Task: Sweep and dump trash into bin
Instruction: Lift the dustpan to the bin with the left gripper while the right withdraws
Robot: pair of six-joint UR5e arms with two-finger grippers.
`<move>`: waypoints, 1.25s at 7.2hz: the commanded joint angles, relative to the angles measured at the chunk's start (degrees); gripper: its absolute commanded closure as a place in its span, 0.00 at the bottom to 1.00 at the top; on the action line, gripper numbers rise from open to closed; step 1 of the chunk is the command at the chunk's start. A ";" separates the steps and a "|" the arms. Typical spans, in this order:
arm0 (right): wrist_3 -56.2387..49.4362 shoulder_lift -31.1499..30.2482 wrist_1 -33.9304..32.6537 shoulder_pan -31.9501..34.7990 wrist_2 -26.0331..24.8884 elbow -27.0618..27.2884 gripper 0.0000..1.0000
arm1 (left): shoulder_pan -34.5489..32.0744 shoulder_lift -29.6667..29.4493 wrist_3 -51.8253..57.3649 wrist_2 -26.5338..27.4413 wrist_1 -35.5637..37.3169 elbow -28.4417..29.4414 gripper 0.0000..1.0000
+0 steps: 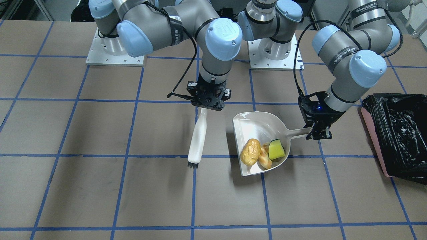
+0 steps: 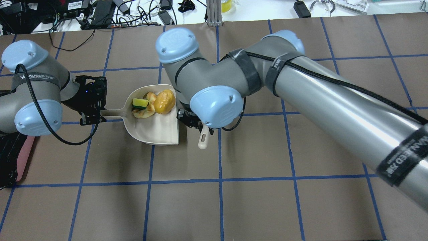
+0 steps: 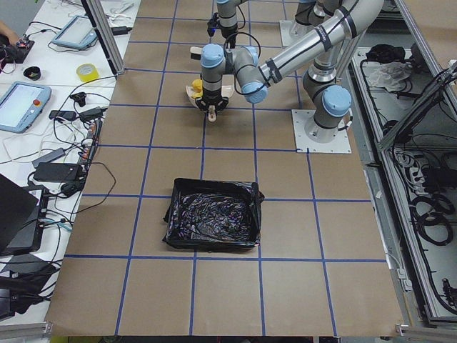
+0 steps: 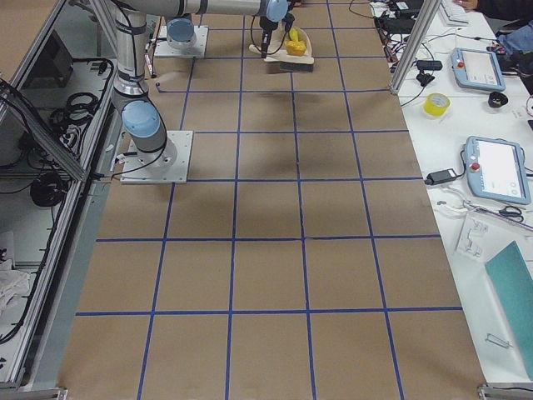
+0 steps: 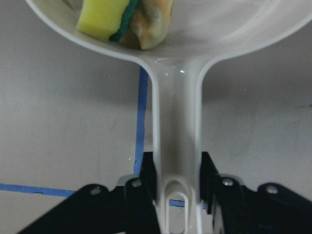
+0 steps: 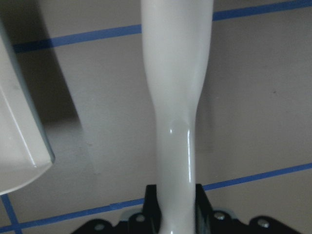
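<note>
At centre right of the front-facing view, the left gripper [image 1: 317, 131] has its jaws closed tight on the handle end of the cream plastic dustpan [image 1: 257, 125]. The pan is mid-frame over the brown table with a blue tape grid [image 1: 100, 186]. In its lower part we see the lumpy orange-yellow potato-like lump [image 1: 250, 152], the curved golden croissant-like piece [image 1: 265, 160] and the yellow-green sponge wedge [image 1: 276, 149], all touching. The pink-sided bin lined with a crinkled black bag [image 1: 372, 141] stands at the right edge, apart from the pan. Just left of centre, the right gripper [image 1: 206, 105] clamps the cream brush [image 1: 196, 140] by its handle.
</note>
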 commanded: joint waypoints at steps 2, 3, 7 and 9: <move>-17.14 -3.19 2.37 -12.82 -1.21 0.58 1.00 | 10.00 -0.27 8.66 -6.39 -10.15 6.60 1.00; -25.45 -3.36 2.46 -19.22 -1.21 0.67 1.00 | 14.75 -0.35 11.76 -6.75 -13.23 9.14 1.00; -47.68 -1.53 -5.57 -40.69 -1.30 1.80 1.00 | 31.00 -4.12 29.33 -8.69 -21.44 18.74 1.00; -50.48 3.12 -13.95 -43.09 -1.83 4.26 1.00 | 41.12 -7.54 34.10 -8.52 -21.53 22.42 1.00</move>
